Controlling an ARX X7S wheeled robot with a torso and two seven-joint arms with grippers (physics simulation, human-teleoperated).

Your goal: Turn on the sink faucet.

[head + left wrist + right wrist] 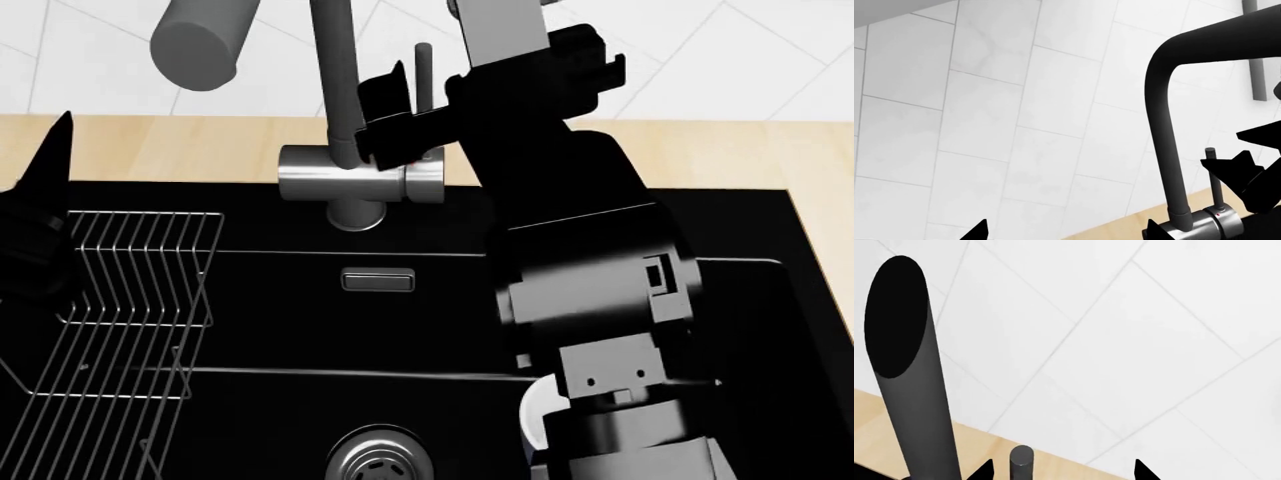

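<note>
The sink faucet (358,165) stands at 12 o'clock of the sink (400,330), lever rod (424,70) upright. We read the right tool (416,125) as open, fingers either side of the rod, holding nothing. Risks: closing off-centre would let the thin rod slip out; pushing askew could jam against the spout. Left tool (40,200) idles at 9 o'clock; we cannot tell its opening.

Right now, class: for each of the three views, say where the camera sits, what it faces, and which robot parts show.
Head: above, looking down at the sink and faucet; right arm fills the middle.
Left wrist: low, facing the tiled wall; faucet beside the right pincer.
Right wrist: facing the wall, its fingertips flank the lever.
All share the faucet.
</note>
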